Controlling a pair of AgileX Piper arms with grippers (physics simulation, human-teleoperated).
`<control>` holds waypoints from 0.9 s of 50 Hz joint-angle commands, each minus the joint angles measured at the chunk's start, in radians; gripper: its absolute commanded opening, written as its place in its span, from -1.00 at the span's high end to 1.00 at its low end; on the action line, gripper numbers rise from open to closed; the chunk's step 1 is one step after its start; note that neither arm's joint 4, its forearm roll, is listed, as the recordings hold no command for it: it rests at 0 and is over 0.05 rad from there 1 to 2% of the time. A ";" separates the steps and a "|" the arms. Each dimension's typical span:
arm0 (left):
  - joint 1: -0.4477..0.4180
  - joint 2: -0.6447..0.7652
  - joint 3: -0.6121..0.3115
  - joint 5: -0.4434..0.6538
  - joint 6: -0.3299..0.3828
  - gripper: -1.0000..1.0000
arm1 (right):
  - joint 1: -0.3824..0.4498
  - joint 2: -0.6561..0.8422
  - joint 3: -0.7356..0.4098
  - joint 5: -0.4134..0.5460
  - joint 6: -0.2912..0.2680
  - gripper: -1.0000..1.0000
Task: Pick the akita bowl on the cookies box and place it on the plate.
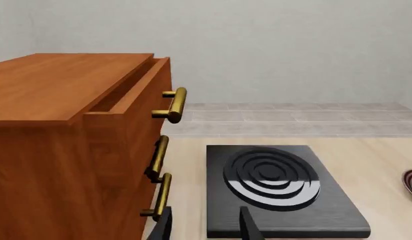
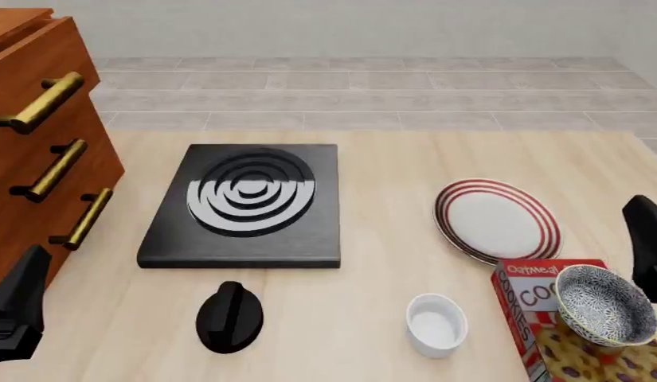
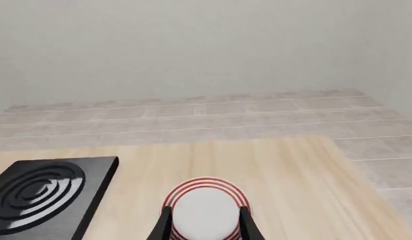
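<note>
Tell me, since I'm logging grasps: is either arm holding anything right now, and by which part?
Nothing is held. The akita bowl sits untouched on the cookies box; the left gripper and right gripper show empty gaps between their fingers.

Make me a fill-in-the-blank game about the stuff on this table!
1. The akita bowl sits on top of the ____ box.
2. The plate has ____ rings around its rim.
3. The small white ramekin stands just to the ____ of the cookies box in the front view.
4. The drawer cabinet has ____ brass handles.

Missing words: cookies; red; left; three
</note>
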 commanded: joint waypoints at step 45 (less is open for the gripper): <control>0.000 0.000 0.000 0.000 0.000 -1.00 | -0.333 0.622 -0.833 0.902 -0.071 -1.00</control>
